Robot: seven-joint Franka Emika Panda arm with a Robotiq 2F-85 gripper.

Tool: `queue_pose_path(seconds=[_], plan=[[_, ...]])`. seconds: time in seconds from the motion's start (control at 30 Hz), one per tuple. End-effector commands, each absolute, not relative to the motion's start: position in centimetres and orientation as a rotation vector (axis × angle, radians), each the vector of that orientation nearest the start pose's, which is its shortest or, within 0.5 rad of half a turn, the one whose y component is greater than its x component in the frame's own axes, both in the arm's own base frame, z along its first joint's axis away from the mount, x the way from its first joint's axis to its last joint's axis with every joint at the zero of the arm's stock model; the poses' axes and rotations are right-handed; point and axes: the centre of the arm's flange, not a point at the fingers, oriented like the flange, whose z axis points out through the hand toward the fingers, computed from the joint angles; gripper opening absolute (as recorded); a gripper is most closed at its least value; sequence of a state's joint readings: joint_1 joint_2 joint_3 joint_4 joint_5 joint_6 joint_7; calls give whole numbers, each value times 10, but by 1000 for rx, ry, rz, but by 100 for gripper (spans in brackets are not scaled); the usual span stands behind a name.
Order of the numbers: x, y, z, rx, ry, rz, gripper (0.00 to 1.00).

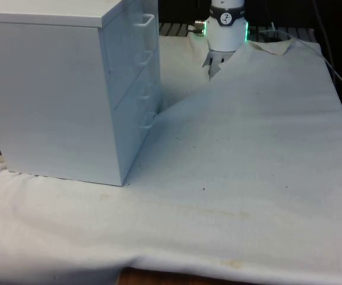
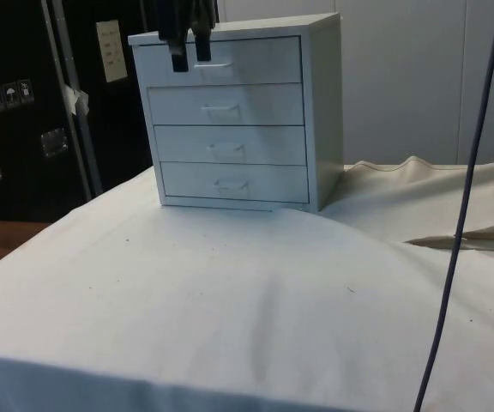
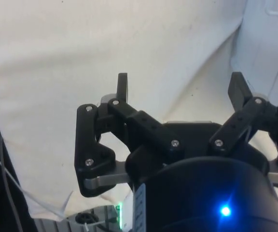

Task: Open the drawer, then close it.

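Side view has the gripper (image 2: 189, 45) hanging before the top drawer's handle (image 2: 213, 63), fingers (image 3: 122, 86) spread and empty, apparently poised to hook it

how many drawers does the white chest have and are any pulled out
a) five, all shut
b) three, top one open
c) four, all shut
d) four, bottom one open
c: the side view shows the chest of drawers with four drawer fronts stacked one above another, each with its own handle, all flush with the frame, and the open gripper hangs in front of the top drawer.
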State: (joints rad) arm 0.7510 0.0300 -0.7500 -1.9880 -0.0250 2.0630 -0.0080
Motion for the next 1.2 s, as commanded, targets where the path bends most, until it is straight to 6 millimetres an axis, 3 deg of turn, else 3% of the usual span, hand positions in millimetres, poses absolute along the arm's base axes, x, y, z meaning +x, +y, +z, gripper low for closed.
queue_pose_path(seconds=[0.0,0.2,0.6,1.17], plan=[[565,-1,457,-3184,-47,-115,100],[564,-11,452,-3184,-109,-140,100],[566,-12,451,-3240,-211,-137,100],[570,-10,446,-3338,-153,-125,100]])
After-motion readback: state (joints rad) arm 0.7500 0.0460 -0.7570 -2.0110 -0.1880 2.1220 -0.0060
